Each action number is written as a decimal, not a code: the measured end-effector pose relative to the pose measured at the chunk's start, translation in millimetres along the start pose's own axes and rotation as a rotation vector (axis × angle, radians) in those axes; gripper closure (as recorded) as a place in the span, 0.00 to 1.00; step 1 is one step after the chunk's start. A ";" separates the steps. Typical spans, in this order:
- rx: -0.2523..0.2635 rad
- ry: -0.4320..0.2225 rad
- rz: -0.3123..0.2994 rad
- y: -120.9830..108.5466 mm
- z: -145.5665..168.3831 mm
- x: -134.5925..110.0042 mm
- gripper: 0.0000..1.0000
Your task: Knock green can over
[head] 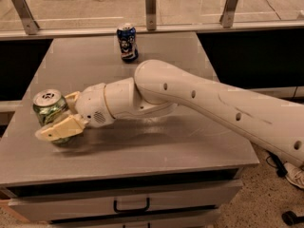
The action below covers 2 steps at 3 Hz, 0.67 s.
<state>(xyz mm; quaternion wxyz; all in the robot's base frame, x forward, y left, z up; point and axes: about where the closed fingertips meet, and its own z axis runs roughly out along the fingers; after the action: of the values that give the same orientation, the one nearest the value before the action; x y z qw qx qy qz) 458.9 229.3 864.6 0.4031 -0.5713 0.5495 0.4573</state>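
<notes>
One green can between tool fingers

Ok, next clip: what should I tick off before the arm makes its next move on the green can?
1. Right target: the gripper is at the green can, not the blue can: ok.
2. Contact: the gripper is closing and its near finger lies across the can's lower front, apparently touching: ok.
3. Green can down: it stands roughly upright: not ok.
4. Blue can out of the way: upright at the far side, apart from the arm: ok.
5. Landing room: the green can sits near the left edge of the table, so it might roll off: cannot tell.
</notes>
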 end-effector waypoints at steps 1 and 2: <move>0.044 0.011 0.019 -3.8 -17.9 0.4 0.64; 0.134 0.086 0.012 -15.8 -66.3 -3.0 0.87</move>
<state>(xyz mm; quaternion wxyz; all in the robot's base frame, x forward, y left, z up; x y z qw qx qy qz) 479.9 167.3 883.9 0.4135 -0.5591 0.5991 0.3969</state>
